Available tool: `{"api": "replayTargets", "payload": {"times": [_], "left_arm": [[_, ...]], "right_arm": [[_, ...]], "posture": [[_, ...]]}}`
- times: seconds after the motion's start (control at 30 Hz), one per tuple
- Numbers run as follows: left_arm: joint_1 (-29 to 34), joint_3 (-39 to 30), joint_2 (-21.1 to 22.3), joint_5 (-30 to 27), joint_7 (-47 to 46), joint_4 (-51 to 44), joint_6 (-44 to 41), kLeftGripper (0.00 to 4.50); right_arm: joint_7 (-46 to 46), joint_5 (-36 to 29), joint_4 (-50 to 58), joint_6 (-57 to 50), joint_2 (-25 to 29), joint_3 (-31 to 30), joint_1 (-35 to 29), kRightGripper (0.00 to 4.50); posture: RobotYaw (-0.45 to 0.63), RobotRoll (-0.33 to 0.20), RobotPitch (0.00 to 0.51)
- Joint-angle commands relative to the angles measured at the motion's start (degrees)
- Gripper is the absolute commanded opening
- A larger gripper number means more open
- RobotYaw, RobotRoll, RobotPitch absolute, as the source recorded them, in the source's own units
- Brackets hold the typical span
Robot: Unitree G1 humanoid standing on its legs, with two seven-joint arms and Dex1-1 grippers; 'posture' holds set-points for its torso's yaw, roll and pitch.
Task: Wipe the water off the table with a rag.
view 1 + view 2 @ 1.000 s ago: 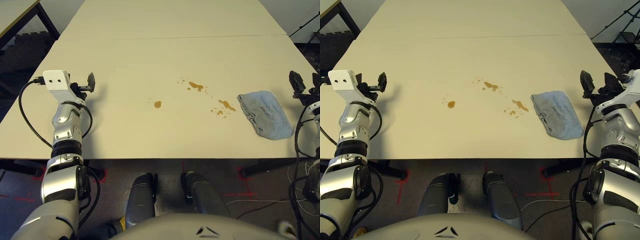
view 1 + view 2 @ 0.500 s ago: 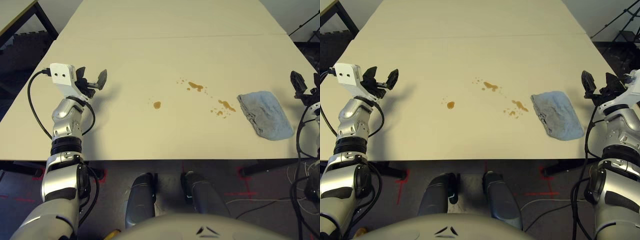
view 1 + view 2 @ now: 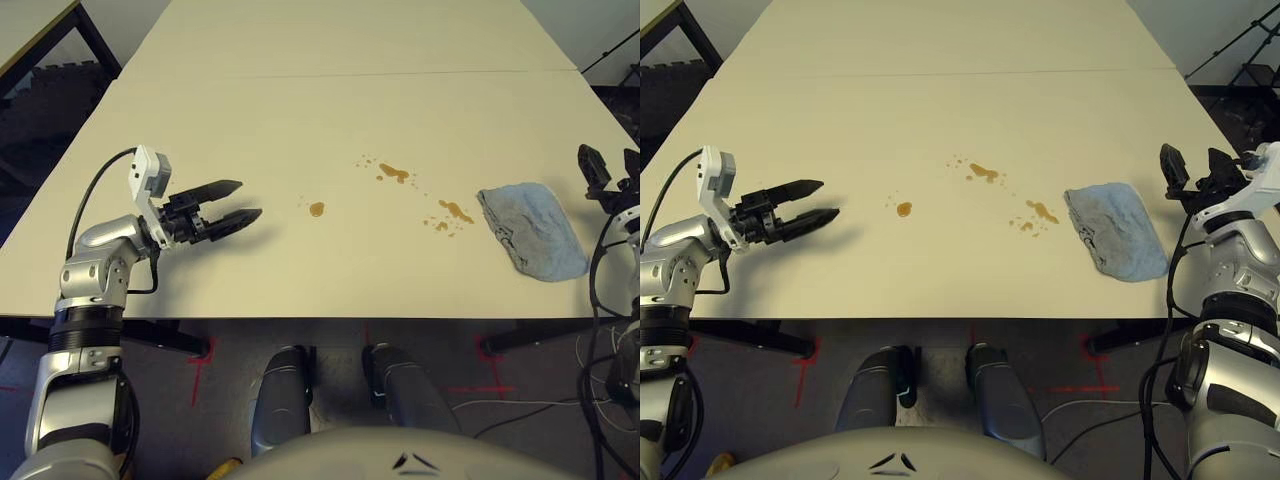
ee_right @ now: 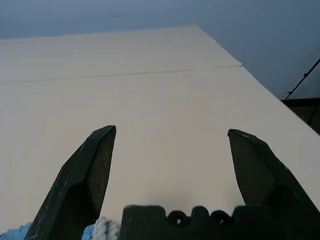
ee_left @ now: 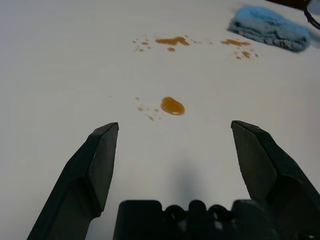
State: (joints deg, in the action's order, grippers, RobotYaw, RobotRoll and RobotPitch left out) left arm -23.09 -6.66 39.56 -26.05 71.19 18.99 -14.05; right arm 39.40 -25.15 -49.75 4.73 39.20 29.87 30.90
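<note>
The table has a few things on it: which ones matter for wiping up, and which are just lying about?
For the job:
- rag, lying flat near the right gripper
- water, amber drops in a few clusters, one lone drop nearest the open left gripper
- table

Just lying about:
- cables on the floor
- red floor marks

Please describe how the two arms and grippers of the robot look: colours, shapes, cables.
Both arms are jointed silver metal segments with black rings. The left gripper has two black tapered fingers, with a white box-shaped module behind them and a black cable looping from it to the forearm. The right gripper also has two black fingers; thin black cables hang along that arm.
</note>
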Motion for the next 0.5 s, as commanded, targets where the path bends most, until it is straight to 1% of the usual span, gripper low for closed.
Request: {"api": "replayTargets", "payload": {"times": [0.03, 0.17, 0.27, 0.4, 0.5], "left_arm": [[-1.19, 1.11, 0.36, 2.26, 1.01, 2.14, 2.35, 4.50], [-1.76, 1.47, 0.12, 2.87, 1.52, 3.39, 3.38, 4.50], [-1.91, 1.73, -0.11, 3.14, 1.57, 3.75, 3.81, 4.50], [-2.23, 1.96, -0.32, 3.28, 1.42, 3.90, 3.93, 4.50], [-2.29, 1.93, -0.37, 3.27, 1.40, 3.76, 3.87, 4.50]], "right_arm": [[3.88, -2.89, 4.52, -9.14, 3.11, 0.28, -1.74, 4.47], [11.67, -6.05, 12.11, -25.22, 7.96, -1.79, -6.61, 4.47], [16.61, -6.15, 16.60, -34.18, 11.82, -4.81, -10.56, 4.47], [20.05, -4.99, 18.01, -38.88, 14.52, -7.17, -12.84, 4.47], [21.48, -4.23, 17.52, -40.27, 14.71, -8.89, -12.79, 4.47]], "posture": [[-0.16, 0.000, 0.150], [-0.17, 0.000, 0.153], [-0.18, 0.000, 0.153], [-0.18, 0.000, 0.155], [-0.18, 0.000, 0.156]]}}
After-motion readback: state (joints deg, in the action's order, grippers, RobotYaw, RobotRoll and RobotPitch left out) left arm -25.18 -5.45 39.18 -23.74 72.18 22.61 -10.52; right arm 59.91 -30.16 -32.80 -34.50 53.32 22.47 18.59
